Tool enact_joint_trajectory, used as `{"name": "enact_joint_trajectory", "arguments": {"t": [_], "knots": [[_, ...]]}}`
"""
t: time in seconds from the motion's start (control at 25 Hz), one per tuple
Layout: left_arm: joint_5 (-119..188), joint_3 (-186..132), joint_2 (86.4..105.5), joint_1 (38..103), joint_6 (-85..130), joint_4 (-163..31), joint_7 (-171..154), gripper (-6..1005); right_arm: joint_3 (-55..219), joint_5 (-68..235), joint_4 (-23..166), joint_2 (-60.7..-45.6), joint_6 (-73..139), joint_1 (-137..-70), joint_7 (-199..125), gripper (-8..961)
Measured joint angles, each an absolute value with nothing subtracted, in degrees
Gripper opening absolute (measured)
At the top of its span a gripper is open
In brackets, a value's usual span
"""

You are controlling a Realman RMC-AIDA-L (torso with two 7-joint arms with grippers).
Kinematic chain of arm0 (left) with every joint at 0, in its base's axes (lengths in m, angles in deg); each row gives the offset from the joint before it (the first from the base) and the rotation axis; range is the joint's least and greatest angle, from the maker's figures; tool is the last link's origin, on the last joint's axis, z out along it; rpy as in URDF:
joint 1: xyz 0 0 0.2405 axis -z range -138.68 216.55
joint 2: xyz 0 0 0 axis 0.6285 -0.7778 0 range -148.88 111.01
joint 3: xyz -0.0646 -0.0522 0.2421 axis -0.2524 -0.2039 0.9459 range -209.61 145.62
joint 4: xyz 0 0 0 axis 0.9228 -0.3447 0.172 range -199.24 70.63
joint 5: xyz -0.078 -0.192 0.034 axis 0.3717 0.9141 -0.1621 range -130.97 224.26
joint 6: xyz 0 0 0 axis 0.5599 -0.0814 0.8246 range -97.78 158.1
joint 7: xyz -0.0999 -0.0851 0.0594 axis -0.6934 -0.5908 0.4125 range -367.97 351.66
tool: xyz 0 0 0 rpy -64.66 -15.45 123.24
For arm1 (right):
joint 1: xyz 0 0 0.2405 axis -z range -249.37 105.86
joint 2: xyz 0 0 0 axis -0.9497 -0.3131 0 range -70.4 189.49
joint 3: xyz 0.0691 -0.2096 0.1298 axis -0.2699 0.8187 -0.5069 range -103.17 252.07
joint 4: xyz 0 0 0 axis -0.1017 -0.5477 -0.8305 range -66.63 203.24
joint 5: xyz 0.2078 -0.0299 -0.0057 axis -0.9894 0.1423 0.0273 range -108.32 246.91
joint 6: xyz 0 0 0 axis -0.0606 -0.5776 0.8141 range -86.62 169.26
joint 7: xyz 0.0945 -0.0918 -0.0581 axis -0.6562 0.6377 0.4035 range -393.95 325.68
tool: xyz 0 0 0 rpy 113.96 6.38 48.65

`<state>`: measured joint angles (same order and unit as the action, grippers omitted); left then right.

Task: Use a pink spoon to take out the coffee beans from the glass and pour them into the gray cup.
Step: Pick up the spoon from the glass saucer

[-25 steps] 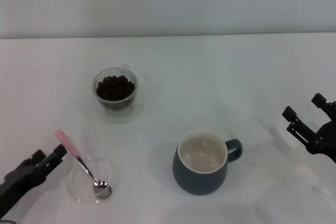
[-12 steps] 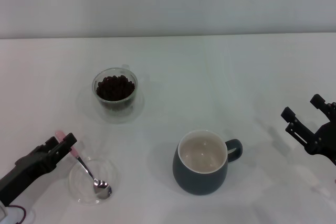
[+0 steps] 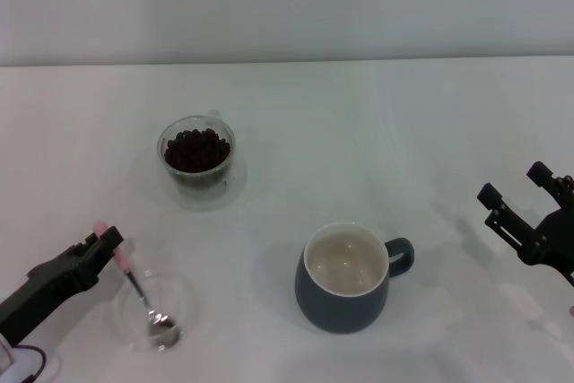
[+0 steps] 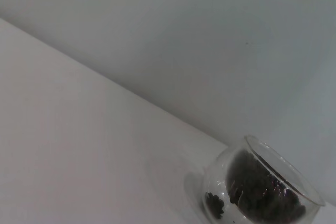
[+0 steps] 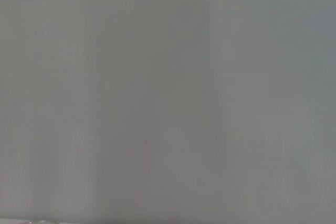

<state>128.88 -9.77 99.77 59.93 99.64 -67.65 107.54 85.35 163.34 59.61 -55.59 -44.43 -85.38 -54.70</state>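
Note:
The pink spoon [image 3: 134,284] lies with its silver bowl in a shallow clear dish [image 3: 184,298] at the front left, pink handle pointing up and left. My left gripper [image 3: 103,244] is at the handle's pink end, fingers closing around it. The glass [image 3: 197,157] stands behind it, full of dark coffee beans [image 3: 195,148]. In the left wrist view the glass [image 4: 220,179] and its coffee beans [image 4: 257,192] show too. The gray cup [image 3: 345,298] stands front centre, cream inside, with no beans in it, handle to the right. My right gripper [image 3: 516,183] hangs open at the far right.
The white table [image 3: 359,132] runs back to a pale wall. The glass, dish and gray cup stand well apart from each other. The right wrist view shows only a plain grey surface.
My left gripper came in from the front left onto the spoon's pink handle. The spoon's bowl and the dish have shifted slightly left. The right arm barely moved.

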Motion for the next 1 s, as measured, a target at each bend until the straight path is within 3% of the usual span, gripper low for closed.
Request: {"name": "enact_joint_trajectory", "arguments": {"t": [0.12, 0.36, 0.68, 1.0], "knots": [[128.8, -9.8, 99.79, 59.8, 99.7, -67.7, 107.7, 308, 85.3, 163.3, 59.6, -55.59, -44.3, -85.4, -54.7, 852], [128.9, -9.8, 99.81, 59.5, 101.7, -67.8, 107.9, 208, 85.3, 163.3, 59.6, -55.59, -44.2, -85.4, -54.7, 852], [129.1, -9.9, 99.89, 58.9, 104.6, -69.1, 107.9, 144, 85.3, 163.3, 59.6, -55.59, -44.1, -85.4, -54.7, 852], [129.4, -10.3, 99.65, 57.7, 111.2, -70.4, 107.6, 142, 85.4, 163.3, 59.5, -55.59, -44.0, -85.5, -54.8, 852]]}}
